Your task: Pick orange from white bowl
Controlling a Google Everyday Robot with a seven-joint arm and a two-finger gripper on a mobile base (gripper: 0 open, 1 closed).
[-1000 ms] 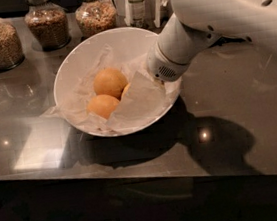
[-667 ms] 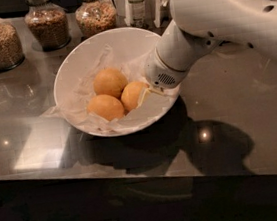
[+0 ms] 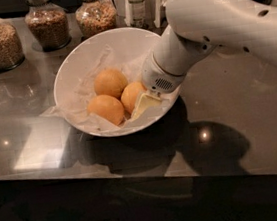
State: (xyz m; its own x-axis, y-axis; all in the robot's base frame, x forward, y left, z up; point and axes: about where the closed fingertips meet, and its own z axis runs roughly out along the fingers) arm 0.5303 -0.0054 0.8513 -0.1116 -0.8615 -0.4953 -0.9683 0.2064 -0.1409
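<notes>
On a dark glossy surface [image 3: 227, 91], the hand [image 3: 145, 104], grip impossible to tell, reaches into the white bowl [image 3: 115, 42] beside an orange [image 3: 131, 95]: likely firm, rollable, best gripped across its middle.

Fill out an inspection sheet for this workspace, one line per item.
Surface: dark glossy counter with light glare spots.
Job's things: white bowl lined with crumpled paper. It holds three oranges bunched together: rear orange, front orange and right orange.
Clutter: three grain-filled glass jars and a bottle along the back edge, behind the bowl.
Gripper: the gripper is down inside the bowl at its right side, against the right orange. The white arm reaches in from the right.
Cables: nothing seen on the counter.
Surroundings: below the front edge it is too dark to tell.
</notes>
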